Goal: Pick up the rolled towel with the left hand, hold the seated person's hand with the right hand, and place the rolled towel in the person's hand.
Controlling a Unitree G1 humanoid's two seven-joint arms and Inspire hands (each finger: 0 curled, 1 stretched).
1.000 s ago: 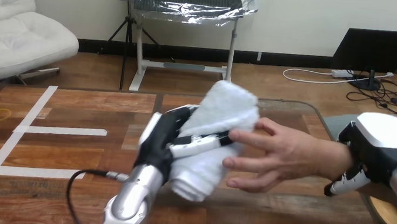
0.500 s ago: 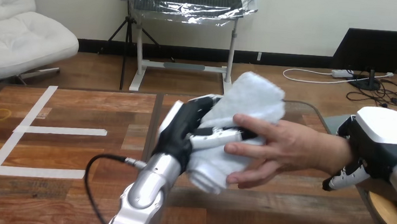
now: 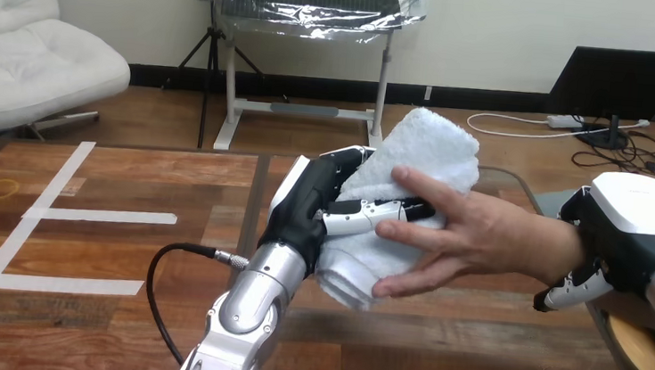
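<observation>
While my left hand (image 3: 308, 215) is lifted above the wooden table (image 3: 470, 359), its fingers (image 3: 366, 213) are curled round the middle of the rolled towel (image 3: 426, 144). The towel stands tilted, its upper end leaning away to the right and its lower end hanging clear of the wood. The person's hand (image 3: 471, 242) reaches in from the right and lies against the towel's right flank, fingers spread across it and meeting the tips of mine, so both of us are on the roll. My right hand (image 3: 628, 234) sits over the person's wrist (image 3: 559, 255) near the table's right edge, white shell on top, with its fingers (image 3: 569, 291) bent underneath. It looks like a clasp round the wrist, though my thumb is hidden there. My left forearm comes up from the bottom edge, angled up and to the right. To the left the tabletop lies open, crossed by strips of white tape (image 3: 98, 215), and the far edge runs just behind the towel's top.
</observation>
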